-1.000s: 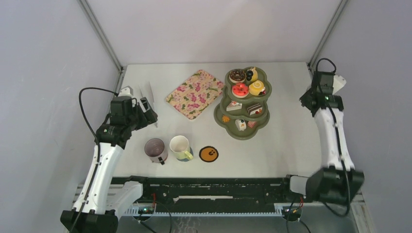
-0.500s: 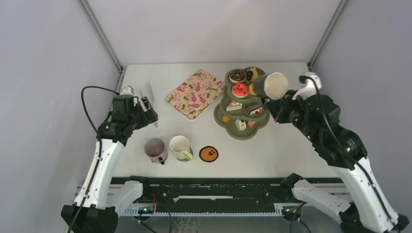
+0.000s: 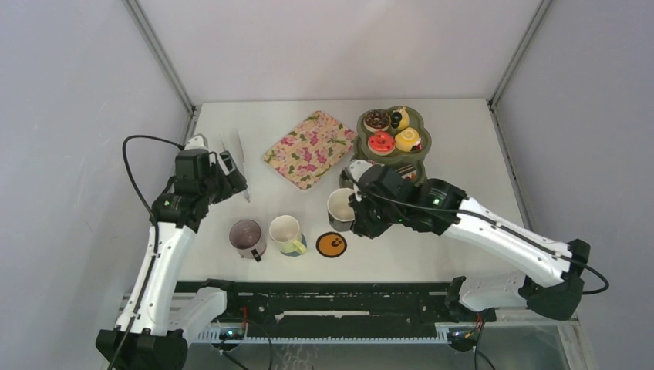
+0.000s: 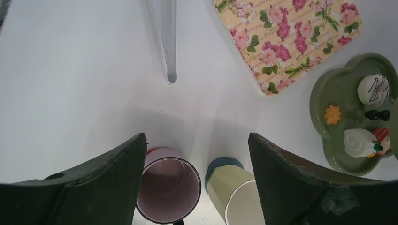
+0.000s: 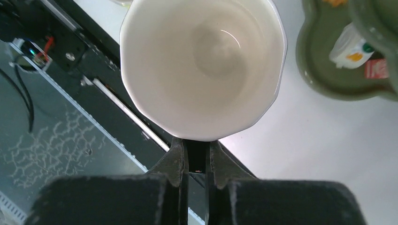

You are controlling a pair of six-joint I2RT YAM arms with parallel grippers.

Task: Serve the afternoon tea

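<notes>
Right gripper (image 5: 197, 157) is pinching the mug (image 5: 202, 65) at its near edge, fingers almost together. Mug is riding mouth-up just behind the coaster (image 3: 332, 244), close to the stand (image 5: 324, 75). I'm advising: centre over the disc, hold level, lower straight, release only once seated. Glazed, faceted wall is looking slick, so a thin pinch may let it swing. Left gripper (image 4: 195, 140) is hovering spread wide, empty, over two other mugs (image 3: 266, 235).

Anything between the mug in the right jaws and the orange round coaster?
Nothing visible. The orange round coaster lies bare, just on the near side of the held pale-lined mug. The yellow-green mug stands to its left, apart from it.
</notes>
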